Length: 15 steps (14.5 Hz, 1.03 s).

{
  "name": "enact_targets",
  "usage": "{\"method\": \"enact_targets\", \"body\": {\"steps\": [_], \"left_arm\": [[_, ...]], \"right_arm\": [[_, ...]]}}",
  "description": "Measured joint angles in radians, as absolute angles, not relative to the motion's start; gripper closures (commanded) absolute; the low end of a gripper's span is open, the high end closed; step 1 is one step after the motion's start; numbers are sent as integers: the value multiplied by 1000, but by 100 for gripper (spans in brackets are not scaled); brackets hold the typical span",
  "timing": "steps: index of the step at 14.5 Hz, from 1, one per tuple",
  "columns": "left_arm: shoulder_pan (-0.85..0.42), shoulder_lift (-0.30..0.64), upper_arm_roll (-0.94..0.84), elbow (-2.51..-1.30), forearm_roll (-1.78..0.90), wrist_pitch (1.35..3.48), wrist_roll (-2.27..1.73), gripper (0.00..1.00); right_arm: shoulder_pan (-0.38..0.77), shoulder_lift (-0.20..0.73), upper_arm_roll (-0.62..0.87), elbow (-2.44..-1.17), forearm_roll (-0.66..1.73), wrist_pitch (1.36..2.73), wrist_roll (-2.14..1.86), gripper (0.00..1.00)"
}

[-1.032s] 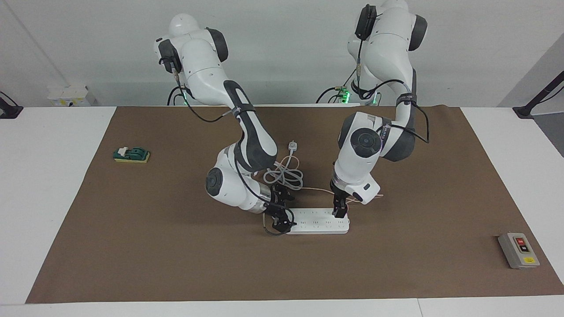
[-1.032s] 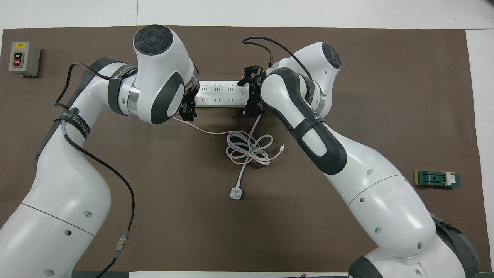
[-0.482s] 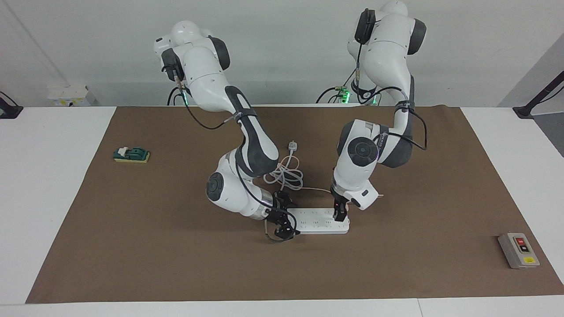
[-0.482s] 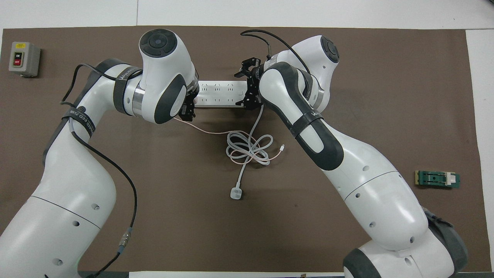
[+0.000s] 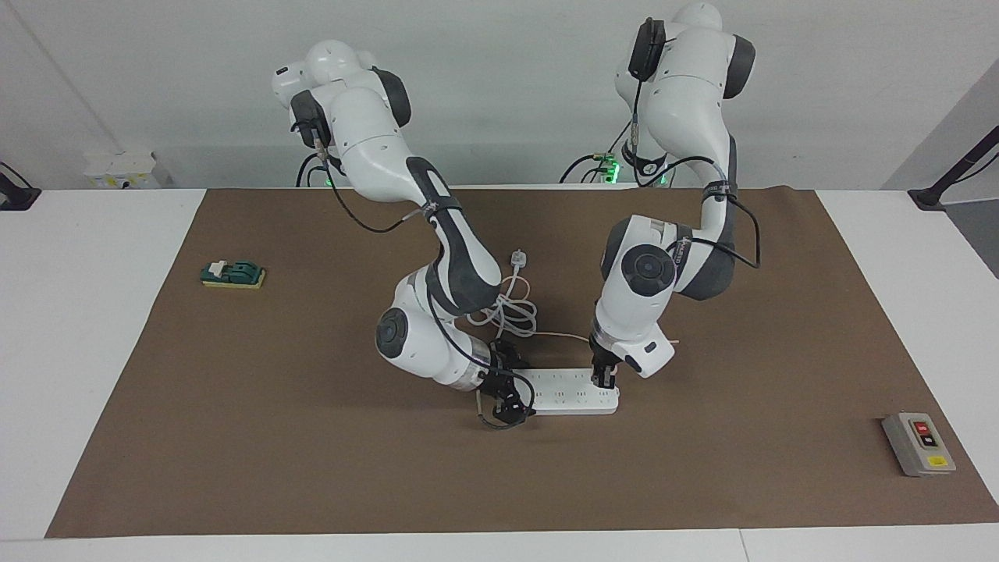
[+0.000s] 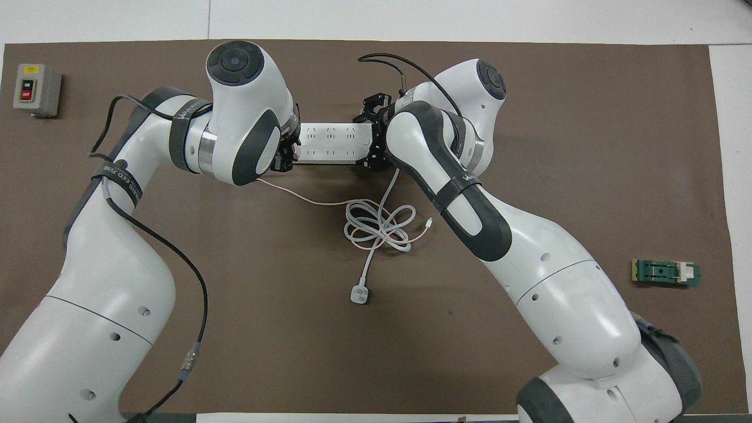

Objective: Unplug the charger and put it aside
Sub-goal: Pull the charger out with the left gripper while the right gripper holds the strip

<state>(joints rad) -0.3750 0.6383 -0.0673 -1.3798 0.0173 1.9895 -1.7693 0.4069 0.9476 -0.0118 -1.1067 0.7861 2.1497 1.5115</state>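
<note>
Facing view: the left gripper (image 5: 602, 380) is down on the strip (image 5: 574, 393), jaws clamped on the charger, which sits hidden between them and not yet pulled. The right gripper (image 5: 503, 398) is at the strip's other end; its jaws are wide open. Remaining: extract, set aside.

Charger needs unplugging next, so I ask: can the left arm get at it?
Probably yes: the left gripper is down at the power strip's end, shut where the pink cable leads; nothing blocks it.
</note>
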Motion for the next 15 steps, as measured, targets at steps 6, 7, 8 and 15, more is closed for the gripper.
{"method": "enact_targets", "body": {"steps": [6,7,8,15], "left_arm": [[-375,639,-67,-1379,17,1989,-1769,100],[-375,639,-67,-1379,17,1989,-1769,100],[-375,639,-67,-1379,17,1989,-1769,100],[-375,639,-67,-1378,17,1987,-1769,100]], "right_arm": [[415,956,-12,-1107,774,2167,1520,54],[415,956,-12,-1107,773,2167,1520,54],[415,956,-12,-1107,773,2167,1520,54],[415,956,-12,-1107,773,2168,1520,54]]}}
